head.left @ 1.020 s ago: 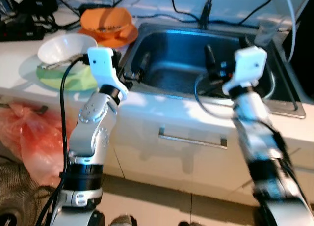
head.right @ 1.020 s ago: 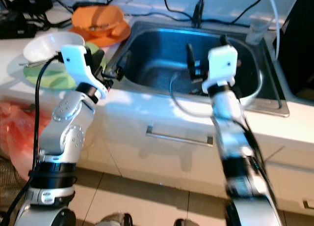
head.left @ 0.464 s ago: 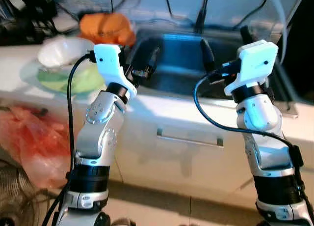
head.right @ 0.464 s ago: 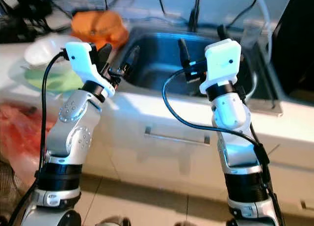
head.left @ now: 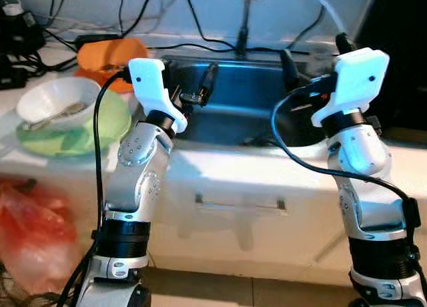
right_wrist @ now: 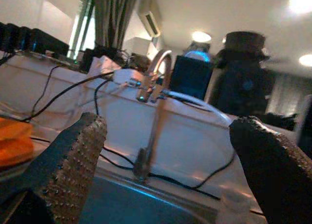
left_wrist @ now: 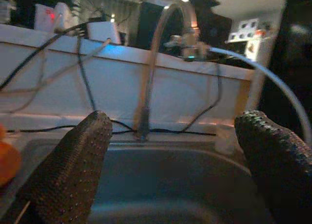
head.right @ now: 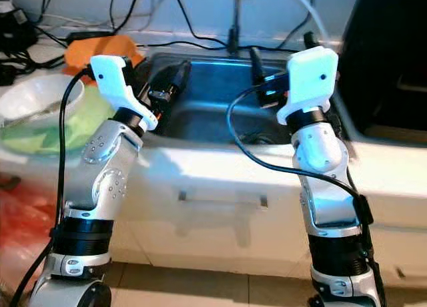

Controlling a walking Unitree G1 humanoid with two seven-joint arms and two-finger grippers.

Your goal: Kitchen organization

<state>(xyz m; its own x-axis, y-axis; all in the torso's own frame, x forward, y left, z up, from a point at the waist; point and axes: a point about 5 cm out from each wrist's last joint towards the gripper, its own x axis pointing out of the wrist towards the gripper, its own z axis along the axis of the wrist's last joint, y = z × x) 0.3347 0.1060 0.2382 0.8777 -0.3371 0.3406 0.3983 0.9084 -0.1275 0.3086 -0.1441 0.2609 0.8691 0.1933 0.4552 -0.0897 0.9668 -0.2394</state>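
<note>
A steel sink [head.left: 248, 123] is set in the white counter in front of me, with a faucet [head.left: 244, 17] at its back. My left gripper [head.left: 190, 77] hovers over the sink's left side, open and empty. My right gripper [head.left: 315, 53] hovers over the sink's right side, also open and empty. A white bowl [head.left: 57, 100] with a utensil in it sits on a green plate [head.left: 83, 130] to the left. Behind them lies orange dishware [head.left: 107, 53]. The left wrist view looks between its fingers [left_wrist: 73, 165] at the faucet [left_wrist: 156, 63].
Black cables [head.left: 133, 13] run along the wall behind the counter, and a white hose [head.left: 317, 3] leads off the faucet. A dark appliance [head.right: 393, 53] stands at the right. A red plastic bag [head.left: 33, 233] hangs from a cabinet handle at the left. A drawer handle [head.left: 237, 203] is below the sink.
The whole view has shifted, so the camera moved. Both arms have risen from the sink's rim to hover higher over the basin. Both grippers stay open.
</note>
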